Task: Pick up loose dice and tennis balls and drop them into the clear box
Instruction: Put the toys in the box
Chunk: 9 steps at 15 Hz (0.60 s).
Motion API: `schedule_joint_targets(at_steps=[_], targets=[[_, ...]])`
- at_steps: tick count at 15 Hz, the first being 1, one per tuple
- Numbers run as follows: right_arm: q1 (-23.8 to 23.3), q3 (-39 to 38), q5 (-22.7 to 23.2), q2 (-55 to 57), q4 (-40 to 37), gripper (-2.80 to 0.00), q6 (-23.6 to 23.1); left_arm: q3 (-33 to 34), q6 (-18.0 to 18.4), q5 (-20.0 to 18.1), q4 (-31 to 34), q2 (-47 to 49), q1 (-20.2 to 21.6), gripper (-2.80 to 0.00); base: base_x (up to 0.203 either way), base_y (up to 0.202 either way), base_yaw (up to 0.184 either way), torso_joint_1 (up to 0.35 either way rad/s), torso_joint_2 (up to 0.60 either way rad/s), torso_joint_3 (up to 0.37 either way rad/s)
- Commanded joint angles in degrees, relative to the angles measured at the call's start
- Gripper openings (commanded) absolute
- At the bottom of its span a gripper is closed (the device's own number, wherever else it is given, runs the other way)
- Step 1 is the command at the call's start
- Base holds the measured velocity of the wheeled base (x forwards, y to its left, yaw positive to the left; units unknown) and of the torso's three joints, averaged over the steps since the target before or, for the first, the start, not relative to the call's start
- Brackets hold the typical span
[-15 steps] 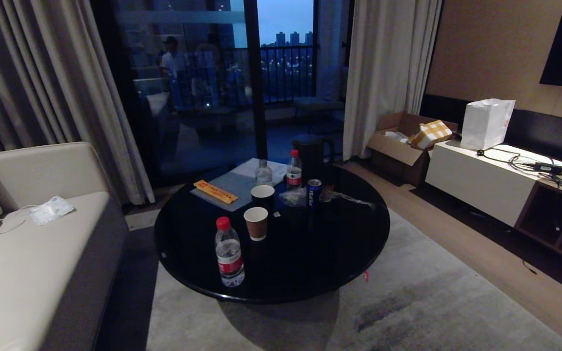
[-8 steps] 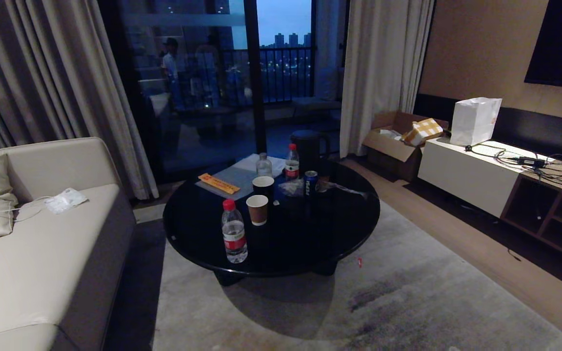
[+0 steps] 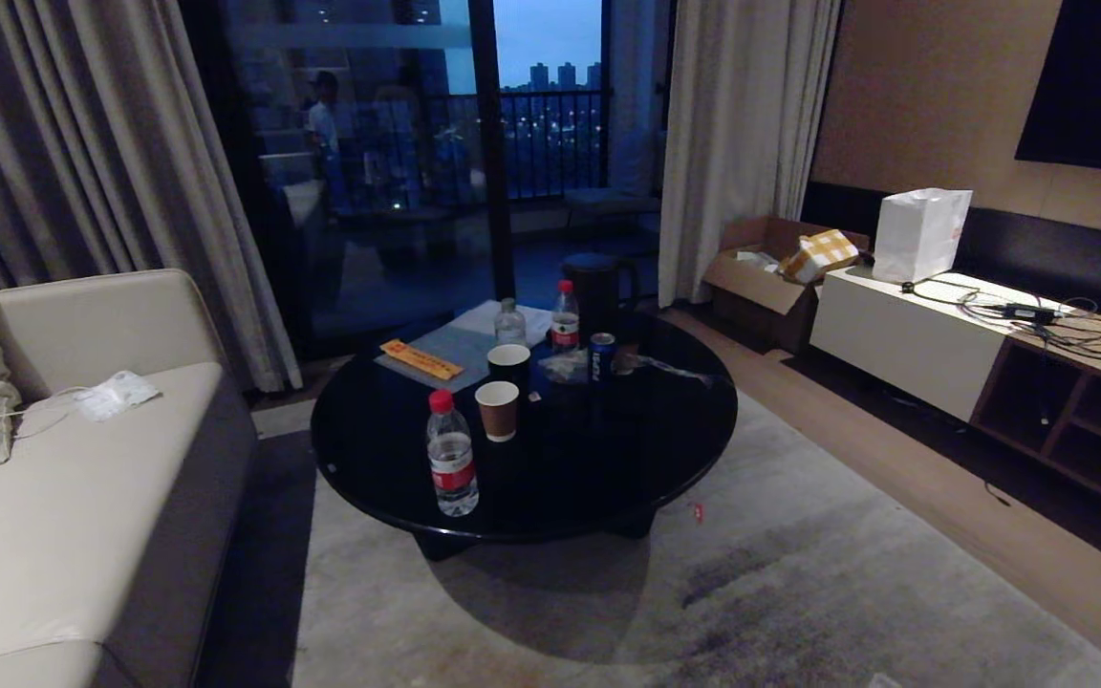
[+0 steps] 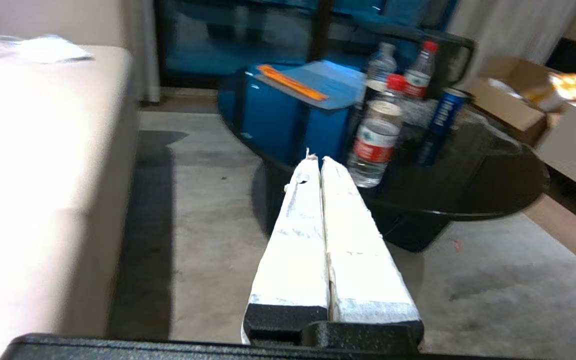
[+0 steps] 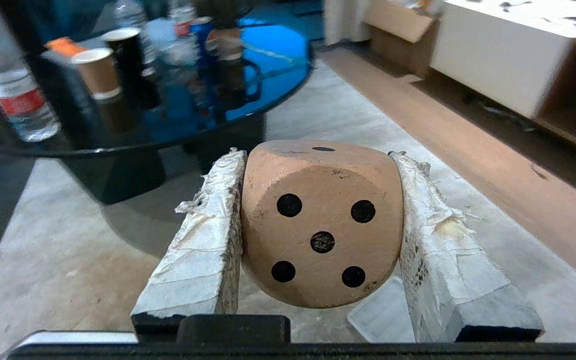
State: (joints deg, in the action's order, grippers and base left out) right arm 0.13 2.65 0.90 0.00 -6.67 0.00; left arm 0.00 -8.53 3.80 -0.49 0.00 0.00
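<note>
Beige die [image 5: 322, 227] with dark dots, rounded corners, five-dot face toward the wrist camera (one more dot on top), clamped between taped fingers [image 5: 203, 240], above grey carpet
</note>
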Motion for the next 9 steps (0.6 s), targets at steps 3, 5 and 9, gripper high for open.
schedule_joint_targets(at_steps=[3, 5, 9], targets=[[0.04, -0.01, -0.02, 0.09, -0.04, -2.8, 0.0, 0.0, -0.17, 0.06, -0.04, 0.09, 0.0, -2.8, 0.003, 0.006, -0.15, 0.001, 0.0, 0.0], [0.04, -0.01, -0.02, 0.09, -0.01, -2.8, 0.09, 0.0, -0.17, 0.06, -0.04, 0.09, 0.0, -2.8, 0.0, 0.01, -0.164, 0.003, 0.0, 0.0], [0.04, -0.01, -0.02, 0.09, -0.01, -2.8, 0.09, 0.0, -0.17, 0.06, -0.04, 0.09, 0.0, -2.8, 0.002, 0.011, -0.162, 0.003, 0.0, 0.001]])
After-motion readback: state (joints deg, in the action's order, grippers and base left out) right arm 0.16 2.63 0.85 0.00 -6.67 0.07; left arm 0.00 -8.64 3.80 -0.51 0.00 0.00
